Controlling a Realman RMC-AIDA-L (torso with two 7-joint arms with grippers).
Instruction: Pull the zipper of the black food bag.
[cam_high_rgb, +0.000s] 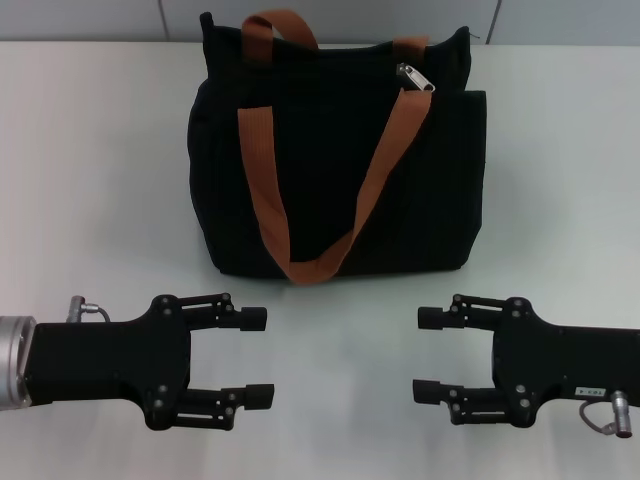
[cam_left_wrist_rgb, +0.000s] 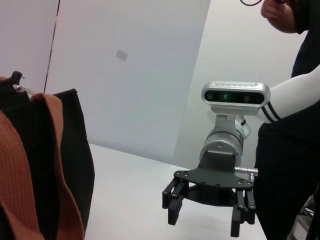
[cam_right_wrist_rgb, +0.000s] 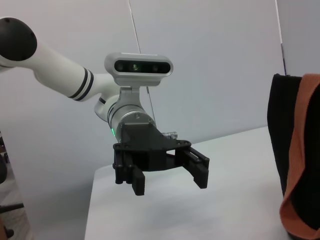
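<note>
The small silver metal teardrop zipper pull (cam_high_rgb: 414, 77) lies on the top edge of the boxy black fabric food bag (cam_high_rgb: 335, 160), towards the bag's right end, just beside the right-hand orange-brown webbing strap (cam_high_rgb: 385, 150). The bag stands upright at the far middle of the white table (cam_high_rgb: 560, 180), its long strap loop draped down the front panel. The left gripper (cam_high_rgb: 255, 356) hovers low over the table near the robot, fingers spread wide and holding nothing. The right gripper (cam_high_rgb: 430, 356) faces it, likewise wide open and empty. Both are well apart from the bag.
</note>
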